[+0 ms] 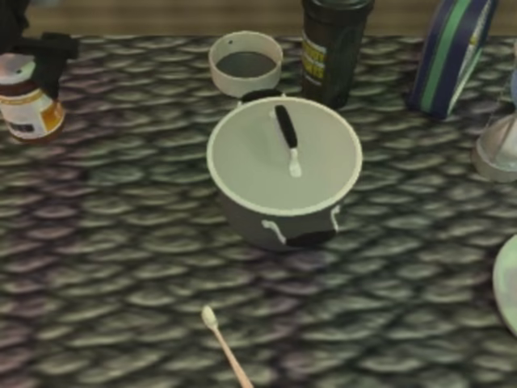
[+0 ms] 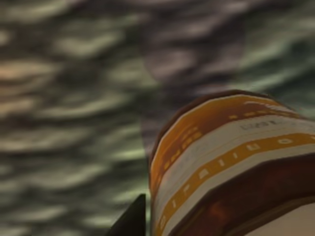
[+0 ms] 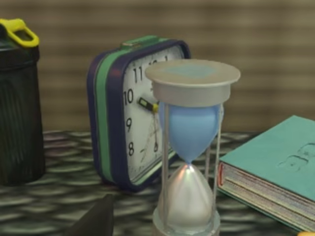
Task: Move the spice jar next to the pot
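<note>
The jar (image 1: 28, 103) is at the far left of the table, well apart from the pot (image 1: 284, 170), which stands near the middle with its pale lid on and its black-and-white bar handle pointing toward the far side. The left pincer (image 1: 32, 56) is over the jar's lid, dark fingers on either side of it; the left wrist view shows the jar's white-and-orange label (image 2: 231, 152) at the lower right with one dark finger (image 2: 133, 221) just beside it, so the pincer seems to be gripping the jar, though contact on both sides is not clear. Whether the jar rests on the table or is lifted off it I cannot tell. Just behind the pot is a white-rimmed cup (image 1: 245, 63), and beside that a tall dark canister (image 1: 334, 48) with a yellow label. Farther right stand a blue-and-green clock (image 1: 450, 55) and an hourglass (image 1: 499, 145), near the right edge; the right wrist view shows the hourglass in front of the clock, a teal book (image 3: 275, 172) beside it. A pale plate edge (image 1: 509, 283) shows at the right, and a wooden stick (image 1: 226, 352) lies near the front. The table (image 1: 121, 267) is covered in a scaly grey-green and purple pattern; behind it runs a tan, striped wall (image 3: 246, 44). The right pincer's state I cannot tell.
</note>
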